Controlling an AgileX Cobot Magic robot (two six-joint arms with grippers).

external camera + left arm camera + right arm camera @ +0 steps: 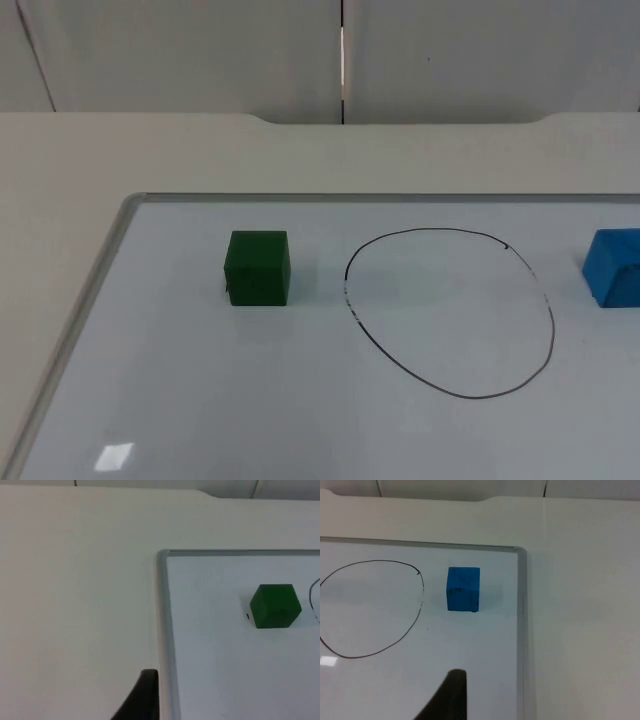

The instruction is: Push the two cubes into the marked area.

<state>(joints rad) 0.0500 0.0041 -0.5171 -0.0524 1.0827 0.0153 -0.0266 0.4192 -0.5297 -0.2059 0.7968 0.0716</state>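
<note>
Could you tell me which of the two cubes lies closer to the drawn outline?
The blue cube, right of the outline; a narrower strip of whiteboard separates it than separates the green cube.

On a table [60, 160], a board [120, 225] lying flat; behind the table's far edge, a wall [180, 50]. On the board, a drawn loop [450, 310], right of centre. Left of the loop and near it, the left cube [258, 268], outside the line. Right of the loop, the right cube [615, 268], also outside it, near the board's right rim. Left gripper [142, 697] over the table, just beside the board's left rim, well apart from the left cube. Right gripper [447, 695] over the board, apart from the right cube.
</note>
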